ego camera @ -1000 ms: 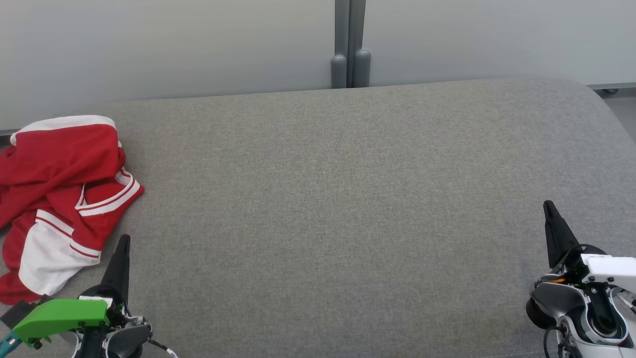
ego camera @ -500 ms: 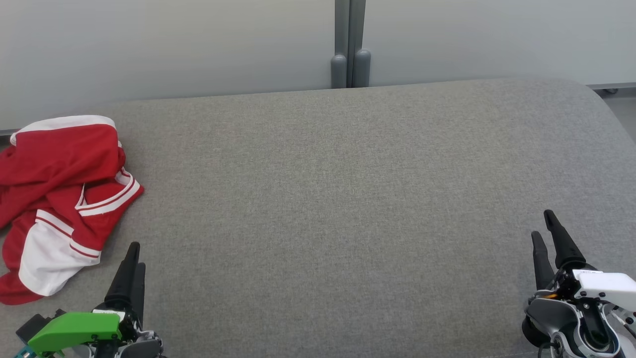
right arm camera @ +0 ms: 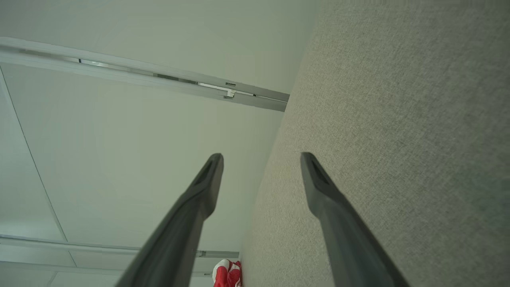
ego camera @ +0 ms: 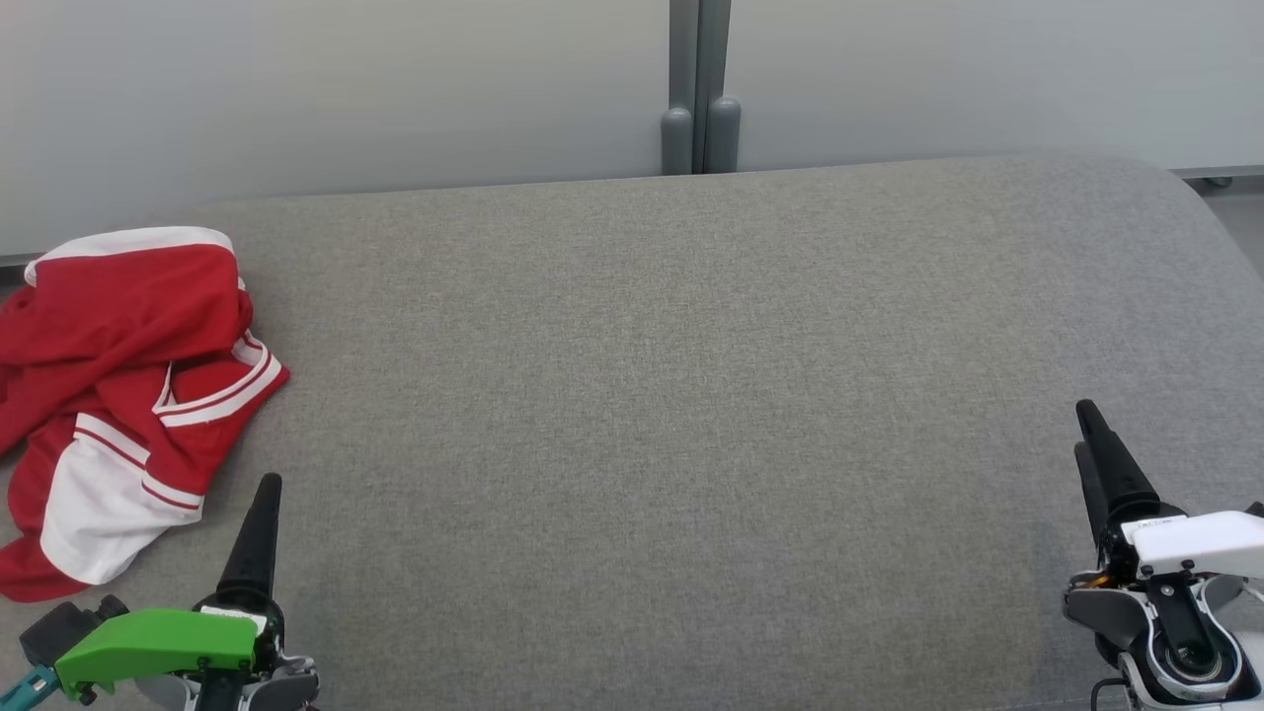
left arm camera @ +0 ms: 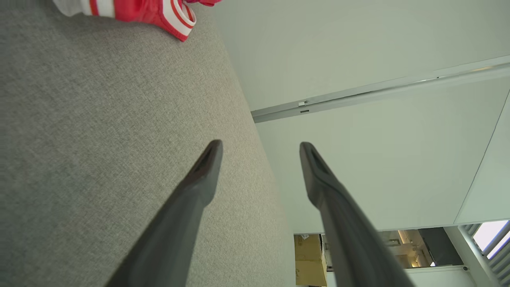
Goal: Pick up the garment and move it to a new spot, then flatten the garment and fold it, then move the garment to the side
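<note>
Since a second ago both grippers have opened. Each pair of dark fingers was then pressed into a single spike, and now the fingers stand apart.

In the head view, our left gripper (ego camera: pixel 265 489) sits at the lower left above its green cover (ego camera: pixel 148 642), a little lower and further right than before. Our right gripper (ego camera: pixel 1086 427) sits at the lower right above its white cover (ego camera: pixel 1200 543), about where it was. In each wrist view the two fingers rise from the bottom edge with a wide gap between the tips and nothing held between them.

The garment (ego camera: pixel 128 336), a red sports shirt with white panels and stripes, lies crumpled at the left edge of the head view on the grey cushion (ego camera: pixel 671 395). It has not shifted. It is near the left gripper, above and to its left, and not touching it. It is well apart from the right gripper.

In the left wrist view a striped corner of the garment shows at the top left. In the right wrist view it is a small red and white lump at the bottom edge.

Pale wall panels (ego camera: pixel 346 89) stand behind the cushion, with a grey post (ego camera: pixel 699 99) between them at the top centre.
</note>
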